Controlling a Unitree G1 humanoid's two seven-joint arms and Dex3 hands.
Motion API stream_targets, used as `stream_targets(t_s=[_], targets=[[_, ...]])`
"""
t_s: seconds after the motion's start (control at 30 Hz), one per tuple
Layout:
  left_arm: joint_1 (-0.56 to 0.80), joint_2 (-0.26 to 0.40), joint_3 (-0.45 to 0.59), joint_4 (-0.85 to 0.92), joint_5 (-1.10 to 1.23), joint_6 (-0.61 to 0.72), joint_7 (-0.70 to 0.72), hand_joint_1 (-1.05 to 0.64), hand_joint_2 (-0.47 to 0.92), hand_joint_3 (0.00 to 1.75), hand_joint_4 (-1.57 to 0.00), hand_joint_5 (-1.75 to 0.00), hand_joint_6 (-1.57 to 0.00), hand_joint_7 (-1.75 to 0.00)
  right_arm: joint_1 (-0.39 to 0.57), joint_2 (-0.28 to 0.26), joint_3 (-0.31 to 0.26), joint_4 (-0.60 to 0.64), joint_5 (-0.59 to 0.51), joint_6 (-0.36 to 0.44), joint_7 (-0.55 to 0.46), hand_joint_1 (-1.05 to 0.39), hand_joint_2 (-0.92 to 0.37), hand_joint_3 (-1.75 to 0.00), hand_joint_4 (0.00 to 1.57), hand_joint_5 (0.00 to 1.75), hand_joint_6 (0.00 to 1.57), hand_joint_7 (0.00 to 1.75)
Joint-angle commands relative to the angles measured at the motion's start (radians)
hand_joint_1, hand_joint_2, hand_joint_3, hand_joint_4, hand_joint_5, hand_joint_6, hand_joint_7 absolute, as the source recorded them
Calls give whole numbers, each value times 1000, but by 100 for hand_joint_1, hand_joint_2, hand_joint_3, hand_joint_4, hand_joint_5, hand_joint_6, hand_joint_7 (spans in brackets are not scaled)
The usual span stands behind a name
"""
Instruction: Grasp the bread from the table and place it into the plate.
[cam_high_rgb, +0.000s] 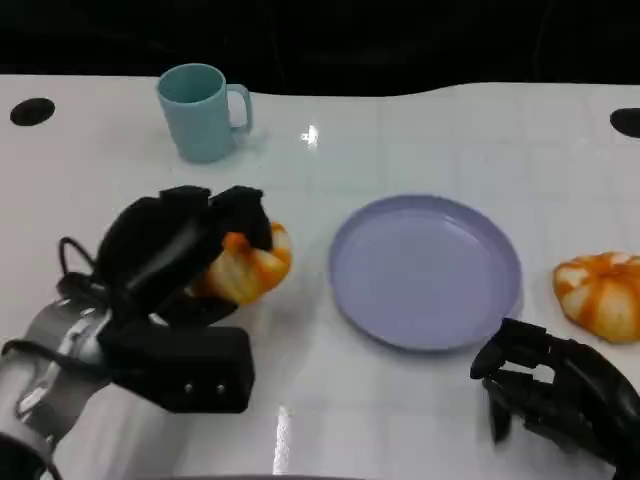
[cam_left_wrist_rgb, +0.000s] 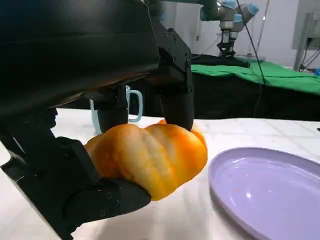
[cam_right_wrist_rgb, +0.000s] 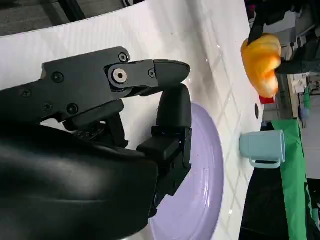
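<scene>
Bread: left of the plate, long axis running toward it (just off the table, it seems).
Left hand: fingers wrapped around it.
Right hand: shut, holding nothing.

Counts on the white table:

- Bread – two orange-and-white rolls: one in the left hand, labelled here as held bread roll, and a second bread roll lying near the right edge.
- Plates – one lavender plate.
- Cups – one light blue mug with a handle.
- Robot hands – two, left plus right hand.
- Dark round holes in the tabletop – two visible, left hole and right hole, partly cut off.
</scene>
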Motion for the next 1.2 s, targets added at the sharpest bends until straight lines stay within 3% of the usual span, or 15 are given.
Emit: stream_targets(t_s=[0.03,0.37,0.7,1.2], targets=[[-63,-21,-24,33,8,-3,-16,-24,73,88,-79,-175,-57,-175,10,-22,-10,31,-2,10,1,-53,-92,-25,66,175,68,137],[-167,-111,-79,112,23,-37,14,-24,75,88,-83,-175,-61,-175,7,-26,-24,64,12,-35,40,-53,-92,-26,65,175,67,138],[-251,-199,-130,206,41,-61,46,-25,75,92,-87,-175,-63,-175,4,-24,-32,75,34,-15,62,-50,-92,-26,66,175,67,137],[-390,-337,-205,385,106,32,82,-27,71,92,-91,-175,-64,-175,12,-15,-25,63,32,-20,55,-52,-92,-26,67,175,68,139]])
